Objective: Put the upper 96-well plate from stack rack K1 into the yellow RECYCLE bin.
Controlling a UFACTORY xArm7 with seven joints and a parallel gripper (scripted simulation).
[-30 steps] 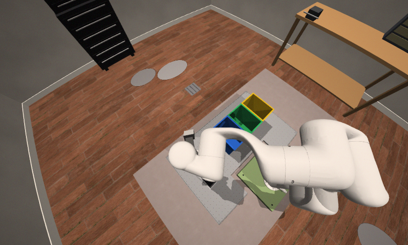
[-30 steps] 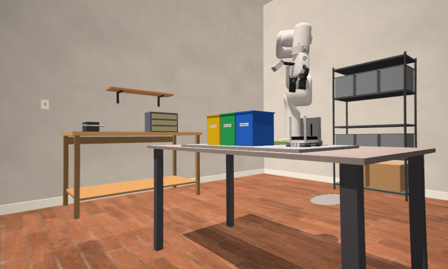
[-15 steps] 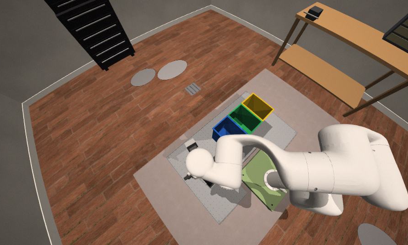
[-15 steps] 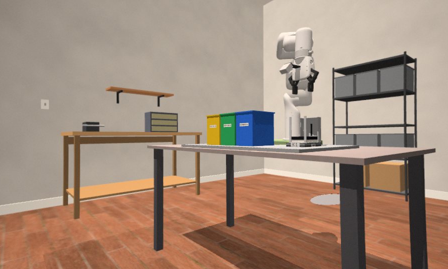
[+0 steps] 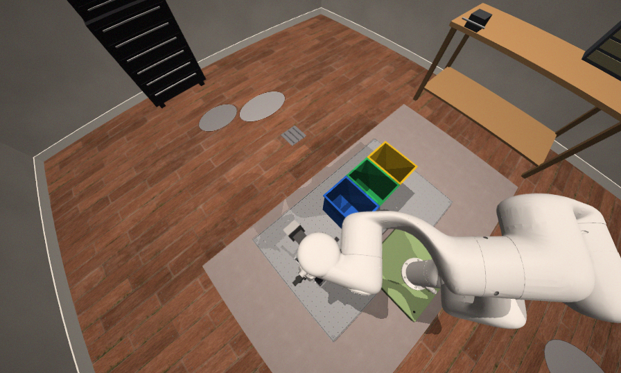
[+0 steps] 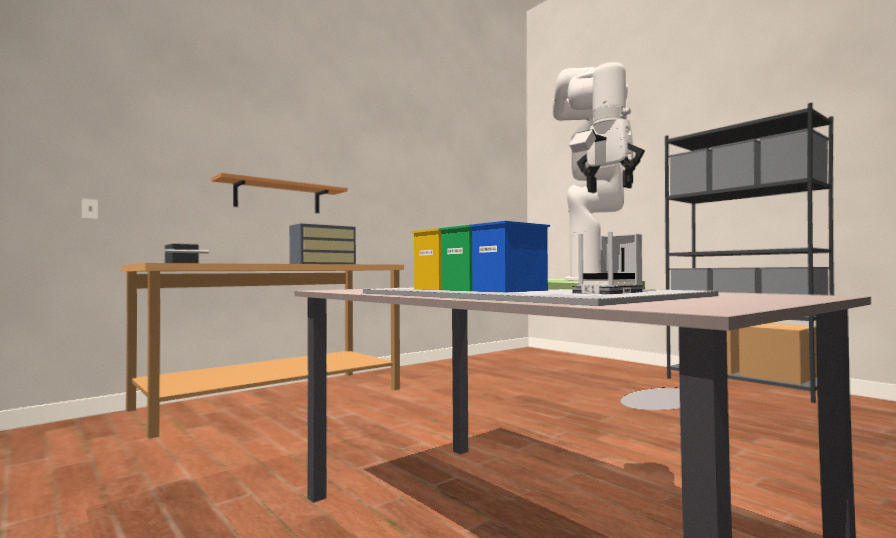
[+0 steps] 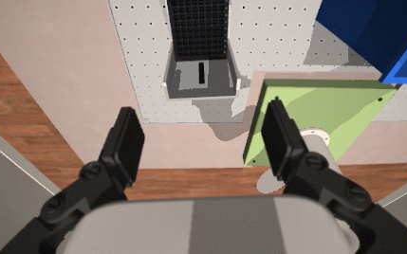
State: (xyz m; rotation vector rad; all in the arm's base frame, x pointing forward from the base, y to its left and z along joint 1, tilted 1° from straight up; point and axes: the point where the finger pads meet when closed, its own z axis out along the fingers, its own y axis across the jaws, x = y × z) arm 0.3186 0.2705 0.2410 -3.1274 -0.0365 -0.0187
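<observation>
High above the pinkish-brown table top (image 6: pixel 738 309), the black two-fingered gripper (image 6: pixel 609 175) of the white jointed arm (image 5: pixel 511 259) hangs with its jaws spread as wide as they go and nothing between them. From the wrist view, the two black finger pads frame a stretch of table edge and wooden floor, while the dark gridded 96-well plate (image 7: pixel 200 29) sits further ahead in the grey stack rack K1 (image 7: pixel 173 82), which stands on the grey perforated board (image 7: pixel 134 57). From the side, the rack's thin upright posts (image 6: pixel 610 257) rise well below the gripper, and the plates there are too small to tell apart. The yellow open-topped bin (image 5: pixel 392 161) stands at the far end of a touching row with the green bin (image 5: pixel 373 179) in the middle and the blue bin (image 5: pixel 348 200) nearest the rack. All three bins stand upright, each bearing a small white sign. The arm rises from a light green base plate (image 5: pixel 398 252) beside the perforated board.
</observation>
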